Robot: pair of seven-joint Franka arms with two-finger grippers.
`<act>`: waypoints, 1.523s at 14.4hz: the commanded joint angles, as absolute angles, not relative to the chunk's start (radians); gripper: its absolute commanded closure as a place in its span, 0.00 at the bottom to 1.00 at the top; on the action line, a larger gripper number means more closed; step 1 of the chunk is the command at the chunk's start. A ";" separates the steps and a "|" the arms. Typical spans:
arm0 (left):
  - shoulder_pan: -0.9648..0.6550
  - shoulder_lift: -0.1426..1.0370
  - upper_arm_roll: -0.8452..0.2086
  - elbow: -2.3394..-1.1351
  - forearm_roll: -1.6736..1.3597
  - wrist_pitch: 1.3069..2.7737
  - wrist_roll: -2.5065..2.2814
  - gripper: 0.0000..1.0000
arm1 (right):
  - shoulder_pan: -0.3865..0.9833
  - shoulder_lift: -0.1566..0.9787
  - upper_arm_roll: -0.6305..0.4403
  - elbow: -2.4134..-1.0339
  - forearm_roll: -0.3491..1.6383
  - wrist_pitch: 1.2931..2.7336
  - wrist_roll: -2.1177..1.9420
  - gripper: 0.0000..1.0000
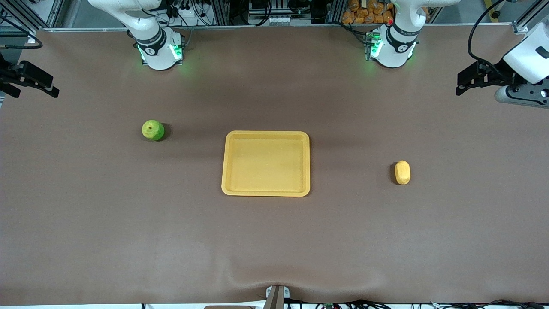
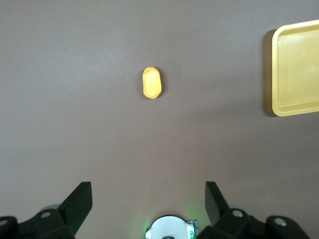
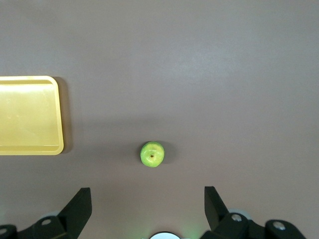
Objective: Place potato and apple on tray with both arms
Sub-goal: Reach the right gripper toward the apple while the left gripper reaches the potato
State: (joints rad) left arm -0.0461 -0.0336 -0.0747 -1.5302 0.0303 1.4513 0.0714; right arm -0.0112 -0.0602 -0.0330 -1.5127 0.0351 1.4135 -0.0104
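Flat yellow-orange plastic tray sits frame centre on brown worktop. Round green apple centre-left, oblong yellow-tan potato centre-right, both apart from tray. Left tool spread, high at right edge; right tool spread, high at left edge. Both empty.

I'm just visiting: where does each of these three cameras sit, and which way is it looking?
Front view: high across the brown table, facing both white arms' bases; left claw and right claw hang at its ends.
Left wrist view: on the left arm, looking down past its open claw at the oblong yellow-tan potato.
Right wrist view: on the right arm, looking down past its open claw at the round green apple.
Shared: all show the empty yellow plastic tray.
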 commanded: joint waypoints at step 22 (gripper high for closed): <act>0.015 -0.012 -0.081 -1.922 -0.011 1.822 0.080 0.00 | -0.025 0.078 -0.031 -1.488 0.035 1.390 -0.015 0.00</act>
State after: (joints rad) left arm 0.0125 0.0089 -0.0765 -1.8328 0.0003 1.7243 0.0724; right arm -0.0184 0.0533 -0.0376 -1.5103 0.0351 1.4043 -0.0103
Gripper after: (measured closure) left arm 0.000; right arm 0.000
